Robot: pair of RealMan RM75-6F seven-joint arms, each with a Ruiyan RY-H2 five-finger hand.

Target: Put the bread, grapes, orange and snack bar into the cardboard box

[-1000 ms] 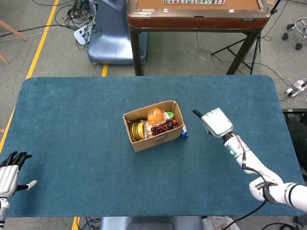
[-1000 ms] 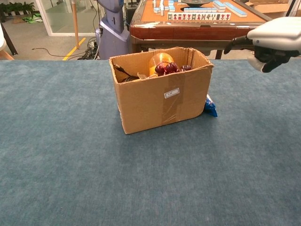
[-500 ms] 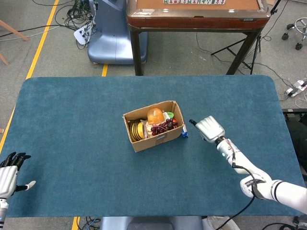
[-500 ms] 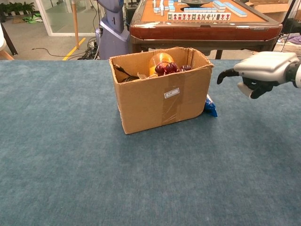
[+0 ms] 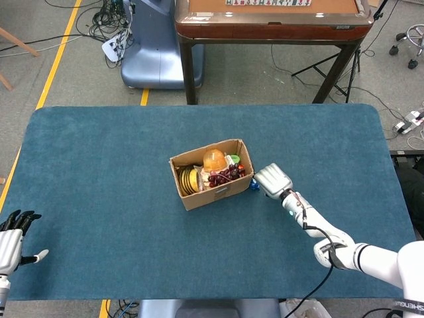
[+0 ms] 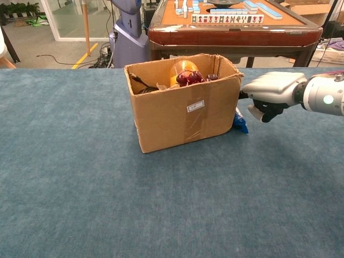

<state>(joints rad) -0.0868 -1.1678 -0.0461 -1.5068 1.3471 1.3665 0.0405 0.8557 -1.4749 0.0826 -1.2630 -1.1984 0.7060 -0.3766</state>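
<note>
One cardboard box, one orange, one bunch of grapes, one blue snack bar, two hands

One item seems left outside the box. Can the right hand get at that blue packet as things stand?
Probably yes: the right hand hovers just above the blue packet, nothing between them, though the packet sits tight against the cardboard box.

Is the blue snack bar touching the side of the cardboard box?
Touching. In the chest view the snack bar lies on the table against the cardboard box at its lower right corner; no gap shows.
</note>
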